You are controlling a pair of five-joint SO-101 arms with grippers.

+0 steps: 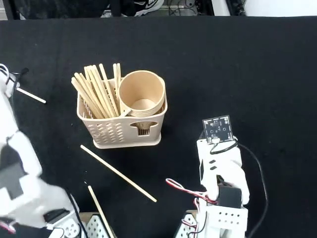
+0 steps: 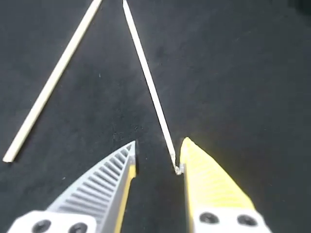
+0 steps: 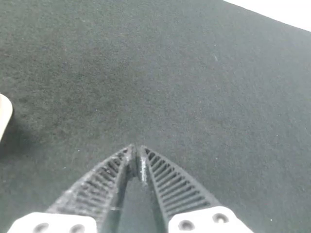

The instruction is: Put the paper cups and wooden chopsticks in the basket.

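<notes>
Basket (image 1: 111,134) holds cups (image 1: 142,94) and most chopsticks (image 1: 96,94). Four loose chopsticks (image 1: 119,173) lie on surface (image 1: 237,64). Left tool (image 2: 158,155) narrowly open about one tip; right tool (image 3: 136,155) closed, empty.

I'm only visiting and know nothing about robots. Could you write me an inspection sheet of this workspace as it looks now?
Surface: black table.
Job's things: basket holds stacked paper cups and a bunch of chopsticks. On the table are a loose chopstick in front of the basket, another chopstick nearer the arms, and two more chopsticks by the left arm.
Clutter: nothing seen.
Grippers: left gripper open, a chopstick tip beside one finger; right gripper shut, empty.
Cables: red and white wires and black cable at the right arm.
Surroundings: cords on the floor beyond the table.
</notes>
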